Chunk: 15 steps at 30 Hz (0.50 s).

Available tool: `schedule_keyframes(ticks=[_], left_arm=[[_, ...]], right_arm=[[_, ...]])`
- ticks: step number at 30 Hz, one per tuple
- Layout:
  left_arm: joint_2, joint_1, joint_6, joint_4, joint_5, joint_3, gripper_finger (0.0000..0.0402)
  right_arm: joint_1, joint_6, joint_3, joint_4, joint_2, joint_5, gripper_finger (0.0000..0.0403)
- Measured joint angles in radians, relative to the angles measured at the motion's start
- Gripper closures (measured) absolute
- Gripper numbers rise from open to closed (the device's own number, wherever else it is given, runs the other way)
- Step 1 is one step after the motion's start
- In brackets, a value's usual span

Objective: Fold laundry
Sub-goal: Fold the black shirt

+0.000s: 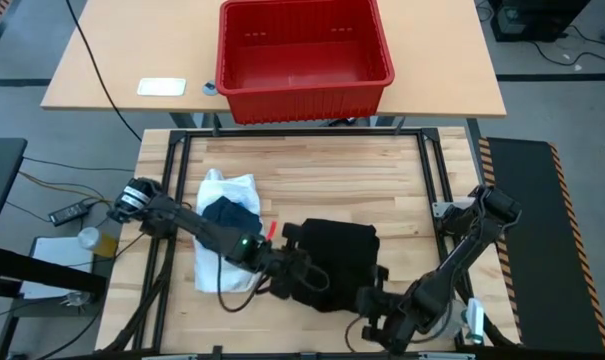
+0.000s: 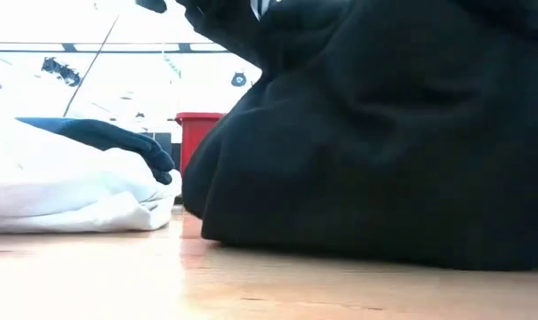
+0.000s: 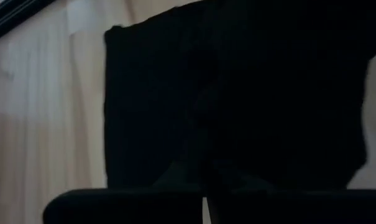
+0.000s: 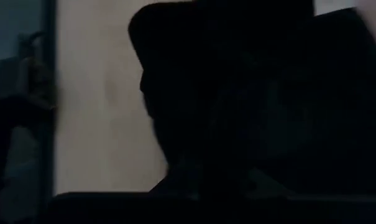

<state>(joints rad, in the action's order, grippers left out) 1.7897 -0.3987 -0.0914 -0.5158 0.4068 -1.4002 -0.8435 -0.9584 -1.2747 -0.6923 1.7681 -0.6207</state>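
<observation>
- A light wooden counter (image 1: 322,175) with a black metal frame fills the middle.
- Behind it stands a second, tan table (image 1: 112,60) carrying a red plastic crate (image 1: 302,55) and a small pale flat object (image 1: 161,87).
- Grey floor (image 1: 557,95) surrounds them, with black cables (image 1: 42,165) trailing.
- A black mat with a striped edge (image 1: 542,230) lies to the right.
- Bright light shows beyond.

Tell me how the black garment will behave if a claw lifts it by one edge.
The black garment hangs from both claws in the low view, so it will probably droop and unfold, not hold shape. It looks thick and layered, likely heavier than the white shirt. Being cloth, it may drag on bare wood rather than slide freely.
</observation>
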Motion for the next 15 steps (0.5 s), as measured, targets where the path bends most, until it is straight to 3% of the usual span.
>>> schedule_keyframes(ticks=[6, 15], left_arm=[[0.000, 0.073, -0.011, -0.043, 0.000, 0.000, 0.0401], [0.000, 0.169, -0.062, -0.058, 0.001, 0.000, 0.0401]], right_arm=[[0.086, 0.006, 0.000, -0.076, -0.062, -0.009, 0.0378], [0.153, -0.160, 0.000, -0.193, -0.086, -0.014, 0.0378]])
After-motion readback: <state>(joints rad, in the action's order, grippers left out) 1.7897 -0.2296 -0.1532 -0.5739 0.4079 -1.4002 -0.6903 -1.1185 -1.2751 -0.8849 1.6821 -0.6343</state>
